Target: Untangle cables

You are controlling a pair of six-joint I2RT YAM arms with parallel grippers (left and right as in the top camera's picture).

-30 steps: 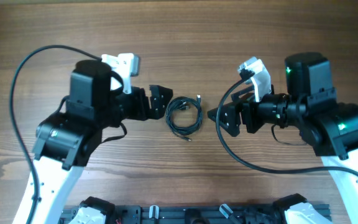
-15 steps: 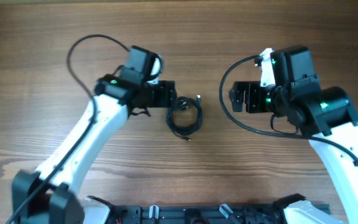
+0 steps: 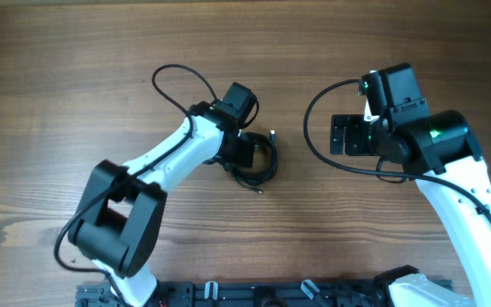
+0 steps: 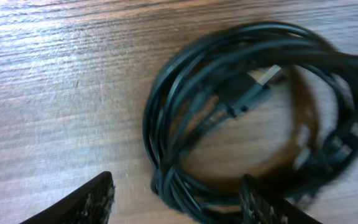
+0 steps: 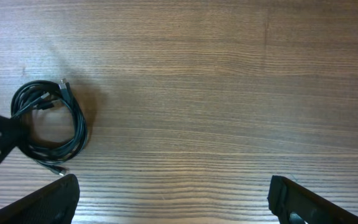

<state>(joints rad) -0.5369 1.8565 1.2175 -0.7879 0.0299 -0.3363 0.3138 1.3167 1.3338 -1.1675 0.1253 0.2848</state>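
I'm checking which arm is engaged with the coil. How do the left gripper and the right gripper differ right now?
The left gripper sits at the cables, fingers straddling the coil's edge; the right gripper hangs apart from them over the table. From the left wrist the coil fills the view; from the right wrist it looks small and distant. Both are open, gripping nothing.

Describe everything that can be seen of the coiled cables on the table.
The cables are thin, dark, glossy wires wound into one loose round coil lying flat on the wooden table. A dark plug with a silver tip lies across the coil's inside; another small end sticks out of the ring. The open left gripper straddles one side of the bundle; whether it touches cannot be told. Nothing else is on it.
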